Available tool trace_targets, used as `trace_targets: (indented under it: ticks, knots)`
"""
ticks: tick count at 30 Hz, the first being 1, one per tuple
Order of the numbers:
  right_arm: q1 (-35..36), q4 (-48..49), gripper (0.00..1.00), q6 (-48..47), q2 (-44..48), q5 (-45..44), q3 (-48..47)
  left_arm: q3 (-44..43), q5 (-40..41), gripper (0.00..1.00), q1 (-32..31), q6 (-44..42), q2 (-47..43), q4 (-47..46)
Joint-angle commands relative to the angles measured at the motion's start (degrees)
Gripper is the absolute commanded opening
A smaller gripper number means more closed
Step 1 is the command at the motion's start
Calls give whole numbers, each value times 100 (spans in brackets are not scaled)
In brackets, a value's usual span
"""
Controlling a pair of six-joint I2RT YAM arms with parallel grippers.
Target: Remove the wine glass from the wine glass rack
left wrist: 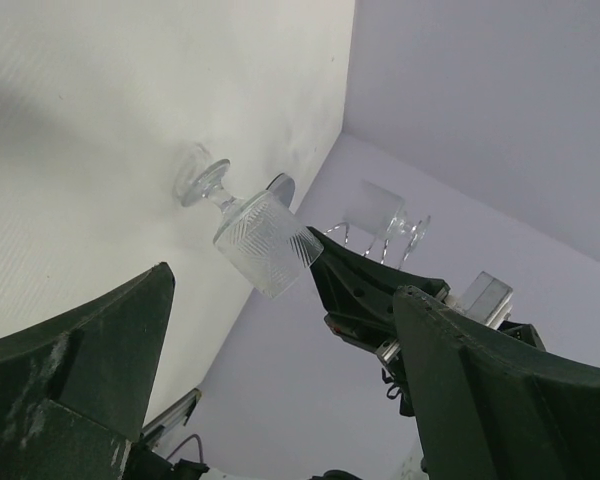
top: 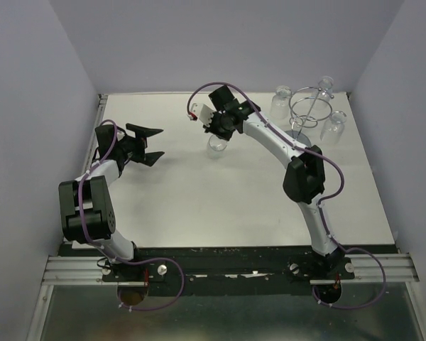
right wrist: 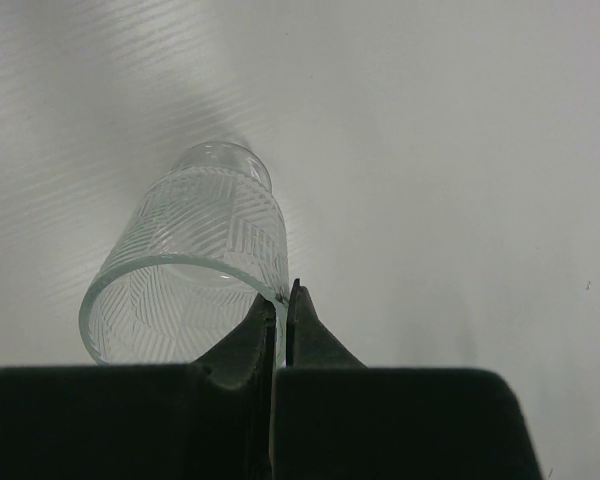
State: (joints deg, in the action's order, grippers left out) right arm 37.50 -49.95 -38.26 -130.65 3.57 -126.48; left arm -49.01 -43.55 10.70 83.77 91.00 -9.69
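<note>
A clear cut-pattern wine glass (top: pixel 215 146) stands left of the rack, and its foot (left wrist: pixel 202 181) looks to touch the white table. My right gripper (right wrist: pixel 283 296) is shut on the glass's rim (right wrist: pixel 180 268), one finger inside the bowl and one outside. From the left wrist view the same glass (left wrist: pixel 268 246) shows with the right gripper (left wrist: pixel 352 282) at its rim. The chrome wine glass rack (top: pixel 311 106) stands at the far right with three more glasses hanging on it. My left gripper (top: pixel 153 145) hovers open and empty at the left, well apart from the glass.
The hanging glasses (top: pixel 281 100) (top: pixel 326 85) (top: pixel 334 125) ring the rack near the back wall. Grey walls close in the table (top: pixel 199 206) on three sides. The right arm's elbow (top: pixel 303 177) lies just in front of the rack.
</note>
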Motion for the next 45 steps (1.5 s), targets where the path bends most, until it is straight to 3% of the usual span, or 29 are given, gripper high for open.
trace_targets:
  ticks: [1, 8, 14, 16, 28, 32, 38, 42, 45]
  knots:
    - [-67, -49, 1, 108, -101, 311, -307, -187, 215, 99, 38, -53, 155, 134]
    - [-120, 47, 4, 91, -206, 293, -290, -205, 277, 99, 38, -45, 243, 117]
    - [-120, 293, 38, 240, -250, 214, -281, -205, 294, 99, 38, -36, 269, 108]
    - [-120, 372, 44, 310, -250, 153, -272, -205, 303, 99, 38, -36, 278, 99]
    - [-120, 311, 48, 477, -128, 21, -474, -240, 391, 99, 38, -18, 278, -15]
    - [-120, 74, 60, 670, 48, -58, -676, -380, 400, 99, 38, -141, 339, 37]
    - [-120, -58, 67, 978, 557, -155, -616, -688, 374, 99, 108, -440, 374, 266]
    - [-120, -32, 83, 1425, 926, -514, -694, -1012, 312, 99, 117, -807, 366, 283]
    - [-172, -23, 89, 1742, 1330, -498, -633, -1461, 338, 99, 117, -1247, 366, 547]
